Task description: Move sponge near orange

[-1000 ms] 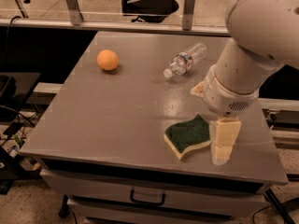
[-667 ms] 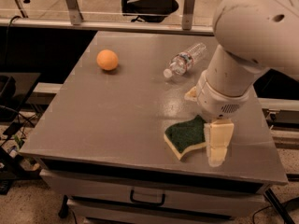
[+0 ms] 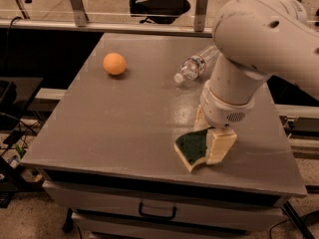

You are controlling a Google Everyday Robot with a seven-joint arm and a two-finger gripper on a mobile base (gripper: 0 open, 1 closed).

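Note:
The sponge (image 3: 191,147), dark green on top with a pale yellow foam edge, lies flat near the table's front edge, right of centre. The orange (image 3: 114,63) sits far off at the back left of the table. My gripper (image 3: 210,139) hangs from the big white arm straight down over the sponge's right end. It is half open and closing. One pale yellow finger (image 3: 220,146) stands in front of the sponge's right side and hides that end. The other finger (image 3: 200,119) is behind the sponge.
A clear plastic water bottle (image 3: 195,64) lies on its side at the back, just behind the arm. The grey table (image 3: 124,128) has a drawer under its front edge. A railing and a dark chair stand behind the table.
The arm has swung left and lower, so the gripper now sits tighter over the sponge's right end. Sponge, orange and bottle have not moved.

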